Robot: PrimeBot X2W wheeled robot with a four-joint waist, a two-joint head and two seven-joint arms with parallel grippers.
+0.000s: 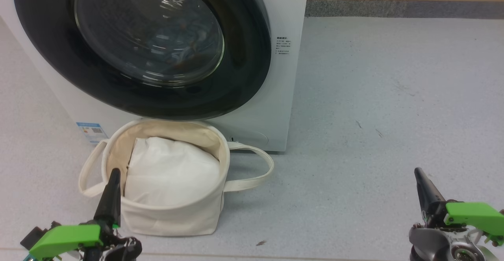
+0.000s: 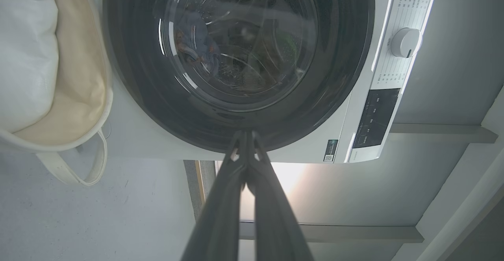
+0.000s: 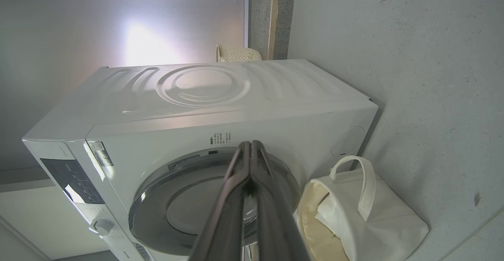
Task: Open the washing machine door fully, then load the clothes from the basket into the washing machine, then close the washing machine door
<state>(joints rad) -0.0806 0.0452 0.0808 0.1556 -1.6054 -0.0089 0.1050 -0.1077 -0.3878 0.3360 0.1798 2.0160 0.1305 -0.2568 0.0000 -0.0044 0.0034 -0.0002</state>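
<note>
Left end effector (image 1: 114, 174) and right end effector (image 1: 418, 172) were seen clenched, empty, parked low | door (image 1: 244, 56) found shut ahead, clothes (image 2: 195, 36) seen behind its glass | basket (image 1: 173, 221) just beyond the left end effector, white cloth (image 1: 169, 174) in it; task judged complete.

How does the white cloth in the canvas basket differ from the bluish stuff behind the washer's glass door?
Colour: the plain white cloth has no print, while the light blue fabric shows small orange marks. Place: the white cloth sits in the open round cream canvas basket; the blue fabric lies inside the white washing machine, dimly seen behind its shut black-rimmed glass door. Both are soft, crumpled textiles.
</note>
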